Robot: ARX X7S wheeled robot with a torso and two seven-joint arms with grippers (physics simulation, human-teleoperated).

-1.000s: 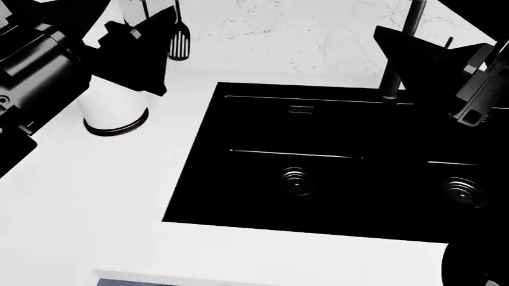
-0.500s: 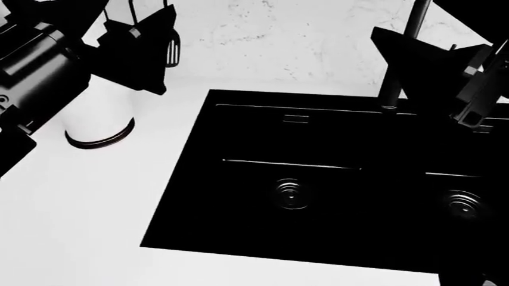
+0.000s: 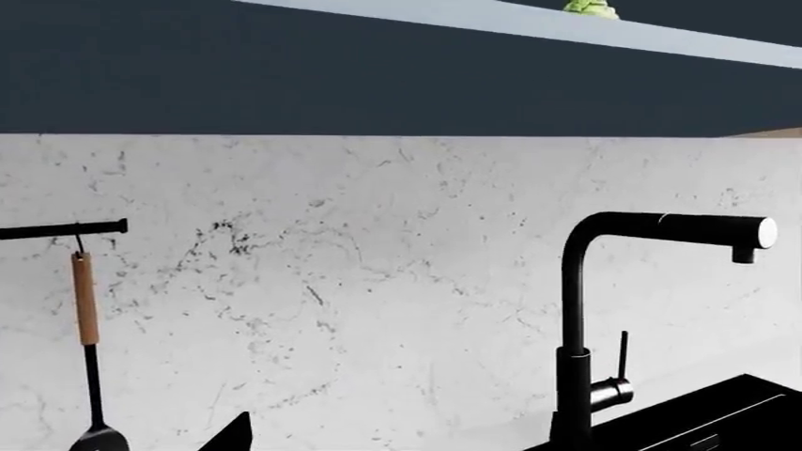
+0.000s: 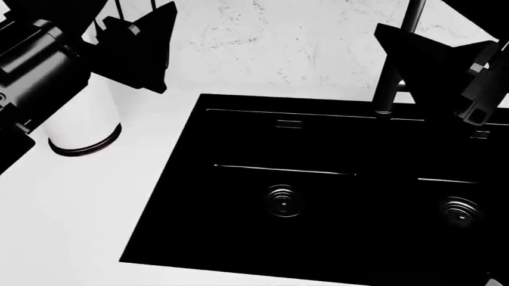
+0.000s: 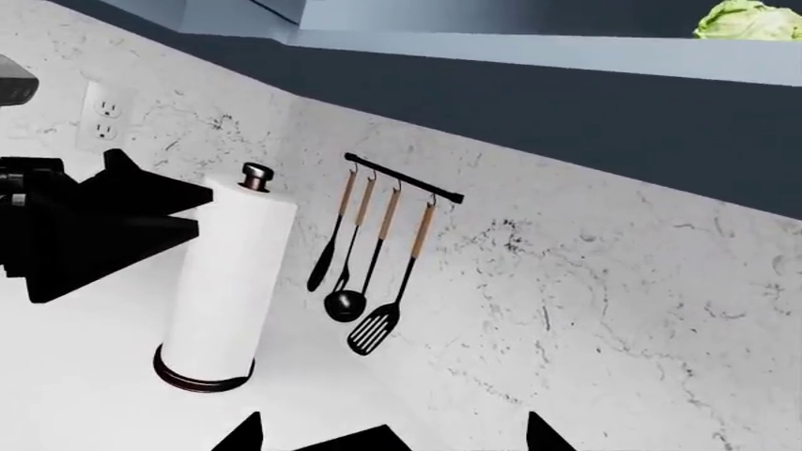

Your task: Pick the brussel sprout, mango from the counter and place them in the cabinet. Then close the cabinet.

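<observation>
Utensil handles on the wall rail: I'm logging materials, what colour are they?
Light wooden brown handles above black tool heads, clearest in the right wrist view.

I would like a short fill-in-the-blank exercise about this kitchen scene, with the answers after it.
1. The brussel sprout lies up on the cabinet ____.
2. The sink set into the counter has ____ basins.
3. The paper towel roll stands ____ on its dark base.
4. The utensils hang from a rail on the ____.

Answers: shelf; two; upright; wall
</observation>
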